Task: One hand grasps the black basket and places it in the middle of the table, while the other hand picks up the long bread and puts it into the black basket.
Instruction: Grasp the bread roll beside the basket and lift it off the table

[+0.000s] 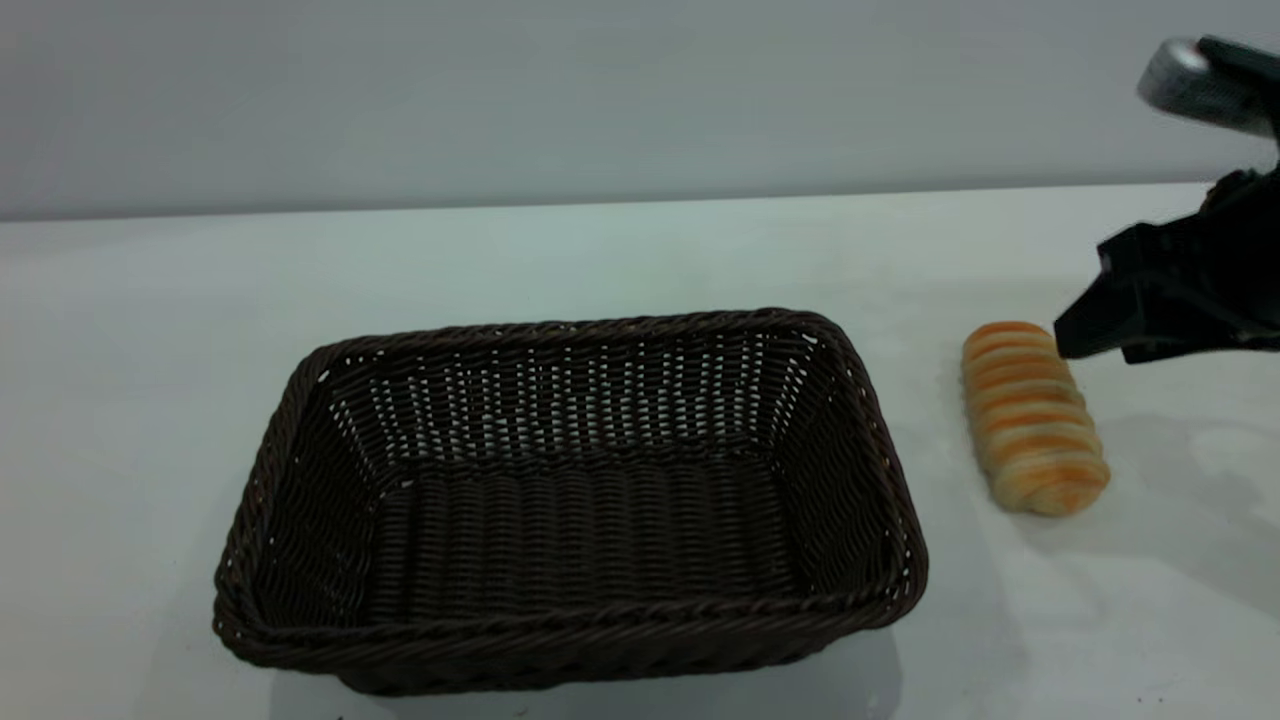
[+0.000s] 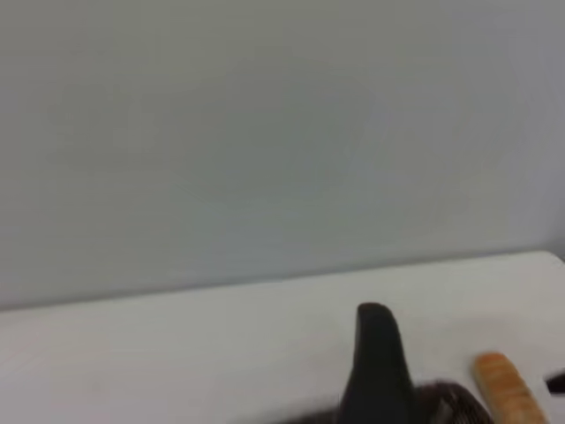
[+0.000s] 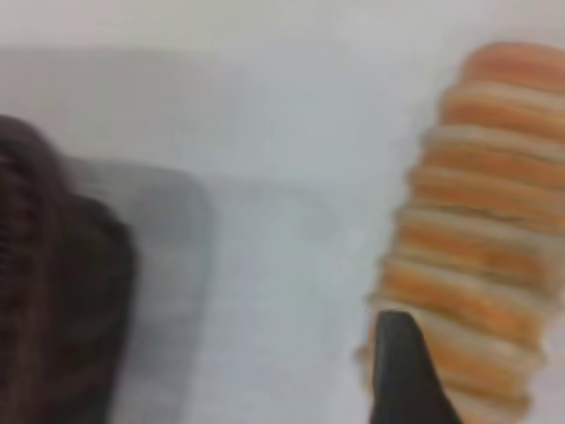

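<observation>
The black basket (image 1: 560,625) stands empty on the table (image 1: 640,250), near the middle and towards the front. The long bread (image 1: 1030,420) lies on the table to the basket's right, apart from it. My right gripper (image 1: 1085,300) hovers at the bread's far end, open, holding nothing. In the right wrist view one dark finger (image 3: 402,362) overlaps the bread (image 3: 481,221), and the basket's corner (image 3: 53,283) is off to the side. My left gripper is out of the exterior view. Its wrist view shows one finger (image 2: 378,353) above the basket rim (image 2: 450,402), with the bread (image 2: 508,393) beyond.
A plain grey wall runs behind the table's far edge (image 1: 600,205). Bare tabletop lies to the left of the basket and between basket and bread (image 1: 940,450).
</observation>
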You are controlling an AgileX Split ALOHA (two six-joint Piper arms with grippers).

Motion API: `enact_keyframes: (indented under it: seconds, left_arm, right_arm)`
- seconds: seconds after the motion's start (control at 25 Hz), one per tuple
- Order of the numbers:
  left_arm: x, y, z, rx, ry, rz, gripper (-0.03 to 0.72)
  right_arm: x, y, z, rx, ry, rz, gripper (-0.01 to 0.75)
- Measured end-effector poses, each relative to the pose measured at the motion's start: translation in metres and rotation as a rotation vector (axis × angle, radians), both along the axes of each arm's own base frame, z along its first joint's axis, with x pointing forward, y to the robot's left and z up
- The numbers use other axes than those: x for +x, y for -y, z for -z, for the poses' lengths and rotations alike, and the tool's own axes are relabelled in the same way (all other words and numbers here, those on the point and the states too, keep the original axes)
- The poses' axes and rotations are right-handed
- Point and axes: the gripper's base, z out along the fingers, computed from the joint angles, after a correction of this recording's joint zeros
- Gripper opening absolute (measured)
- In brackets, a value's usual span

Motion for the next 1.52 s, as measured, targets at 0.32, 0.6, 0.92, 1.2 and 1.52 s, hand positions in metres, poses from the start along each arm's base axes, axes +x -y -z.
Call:
enact_keyframes:
  seconds: [0.32,0.6,0.92,1.2,1.52]
  left_arm:
    - [-0.030,0.001,0.018,-0.007,-0.012,0.090,0.590]
    - [-0.046,-0.001,0.017,-0.012,0.044,0.116,0.590]
    - [-0.046,-0.001,0.018,-0.009,0.042,0.117,0.590]
    - [-0.046,-0.001,0.018,-0.007,0.039,0.118,0.589]
    - [-0.046,-0.001,0.018,-0.005,0.037,0.119,0.585]
  right_arm:
    - [0.011,0.003,0.032,-0.033,-0.066,-0.003,0.419]
    - [0.017,0.003,0.056,-0.032,-0.114,-0.009,0.419]
    - [0.018,-0.009,0.059,-0.016,-0.118,-0.047,0.267]
    - [0.018,-0.010,0.056,-0.019,-0.108,-0.064,0.036]
    - [0.028,-0.008,-0.045,-0.073,0.179,-0.101,0.031]
